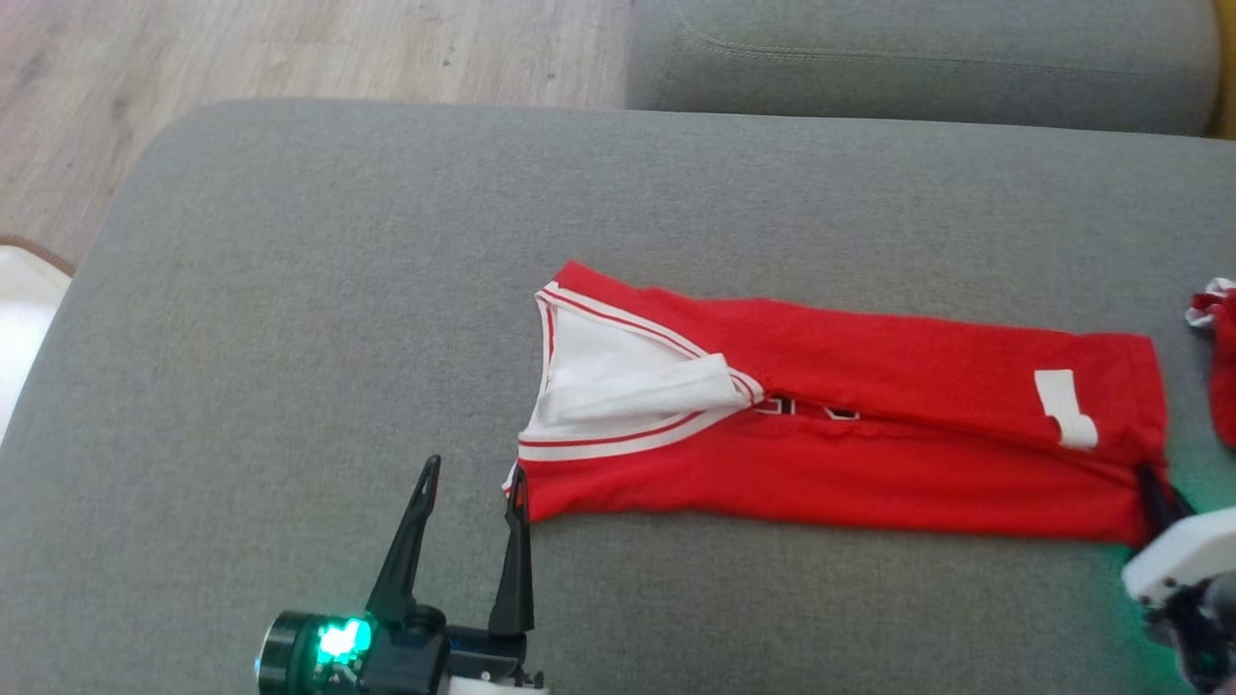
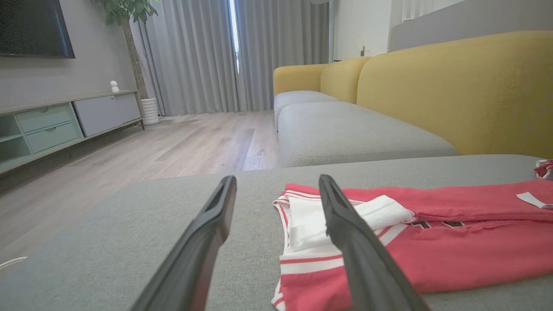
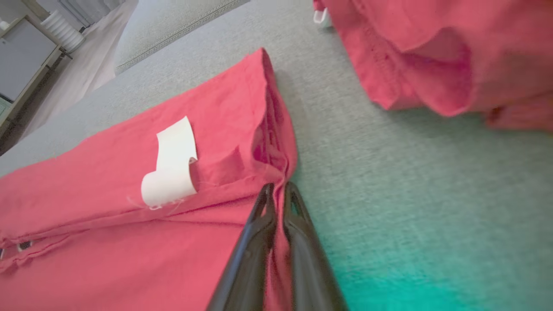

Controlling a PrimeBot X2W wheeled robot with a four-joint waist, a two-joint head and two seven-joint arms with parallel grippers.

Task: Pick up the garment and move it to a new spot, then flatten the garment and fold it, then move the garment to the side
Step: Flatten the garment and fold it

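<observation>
The right gripper (image 3: 279, 186) has its fingers pinched shut on the hem corner of the folded red mesh garment (image 1: 869, 463) with white trim. The left gripper (image 1: 475, 468) has its fingers wide apart, one tip at the collar-end corner, possibly touching. The garment lies flat on the grey woven sofa cushion (image 1: 290, 290).

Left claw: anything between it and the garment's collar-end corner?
Nothing visible. The left claw stands open right at the collar-end corner of the garment, with just bare grey cushion around it. The right claw is shut on the hem corner at the other end.
</observation>
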